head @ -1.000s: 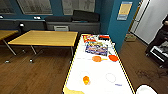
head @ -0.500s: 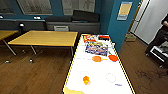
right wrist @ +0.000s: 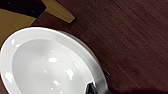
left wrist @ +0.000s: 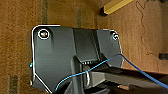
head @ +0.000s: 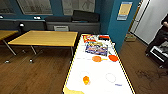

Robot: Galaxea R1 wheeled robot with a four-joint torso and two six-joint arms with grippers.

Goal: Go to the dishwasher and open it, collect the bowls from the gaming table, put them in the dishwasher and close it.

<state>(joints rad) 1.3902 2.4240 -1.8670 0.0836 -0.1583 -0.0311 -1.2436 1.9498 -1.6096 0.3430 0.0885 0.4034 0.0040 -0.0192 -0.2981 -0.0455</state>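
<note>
Right claw point(right wrist: 93, 88) at a white bowl's point(right wrist: 50, 65) rim, grip unclear; gaming table point(head: 100, 75) lengthwise away.

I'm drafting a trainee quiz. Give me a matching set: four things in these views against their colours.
Things:
1 bowl
2 cable
3 gaming table rim
4 side table

Colours:
a blue
b tan wood
c white
d yellow

Pairs: 1-c, 2-a, 3-d, 4-b
</note>
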